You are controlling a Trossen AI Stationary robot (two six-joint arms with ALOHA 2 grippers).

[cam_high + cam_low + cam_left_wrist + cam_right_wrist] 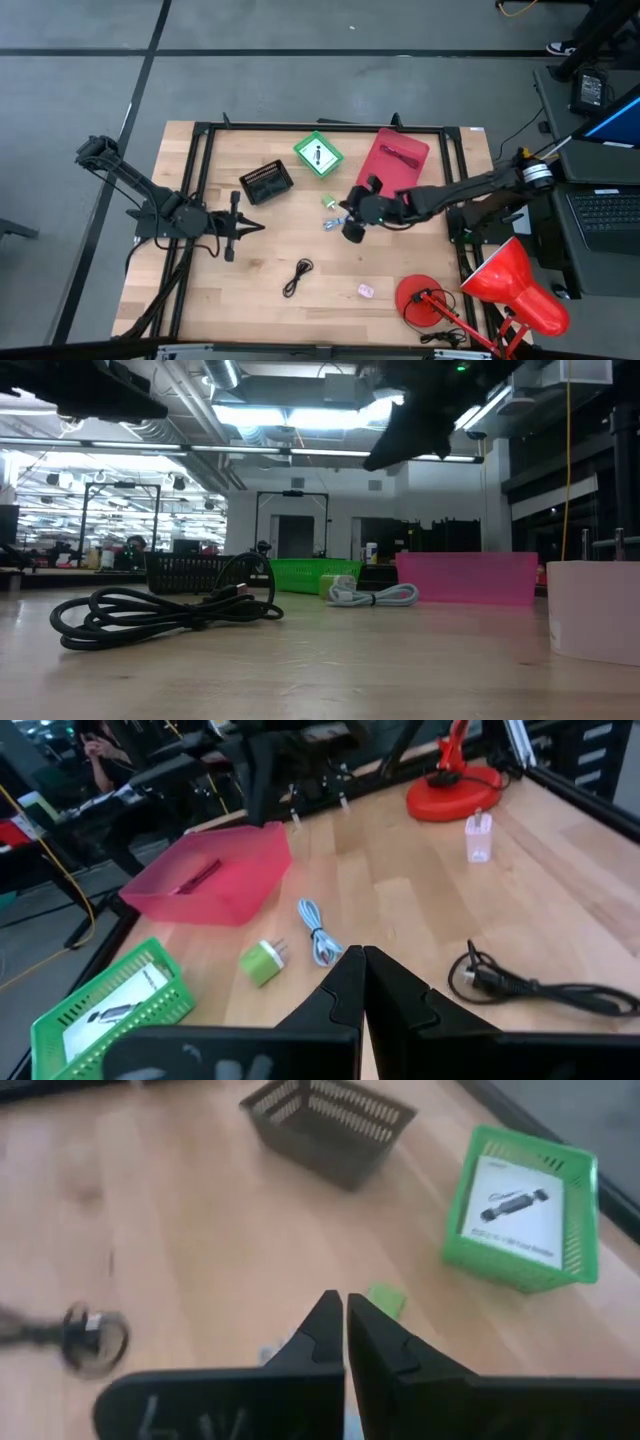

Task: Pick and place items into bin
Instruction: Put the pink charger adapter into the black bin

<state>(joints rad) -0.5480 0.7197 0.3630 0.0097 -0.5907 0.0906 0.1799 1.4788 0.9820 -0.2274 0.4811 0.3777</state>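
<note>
A pink bin stands at the table's far right with a red cable inside it. A green plug piece and a blue-grey cable lie mid-table. A black cable and a pink piece lie nearer the front. My right gripper hangs shut above the table beside the green piece, holding nothing. My left gripper waits shut at the left, pointing toward the middle.
A green basket holding a white card and a black basket stand at the far middle. A red desk lamp occupies the near right corner. A black frame runs along the table's left and far sides.
</note>
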